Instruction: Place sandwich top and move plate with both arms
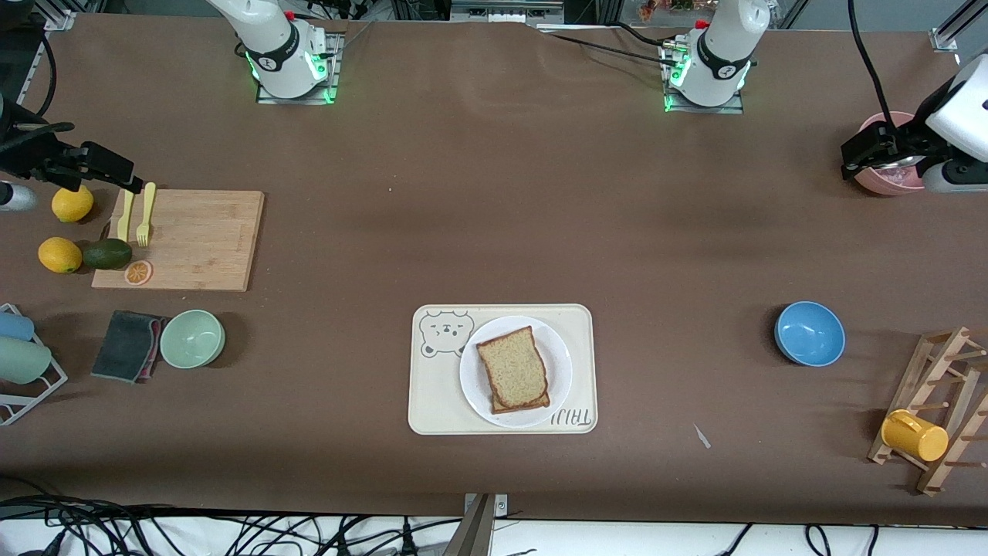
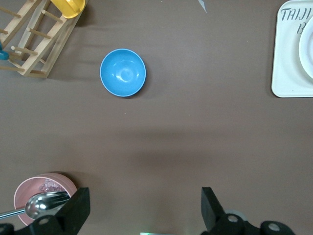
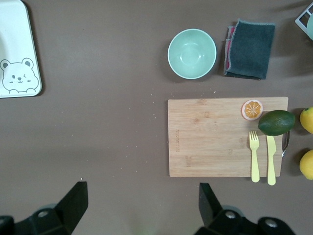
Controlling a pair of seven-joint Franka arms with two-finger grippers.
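Front view: square wholemeal sandwich top

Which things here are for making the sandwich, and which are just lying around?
For the job: sandwich top, plate, open left pincer and open right pincer.

Just lying around: bear tray, blue bowl, green bowl, cutting board, lemons, avocado, yellow mug.
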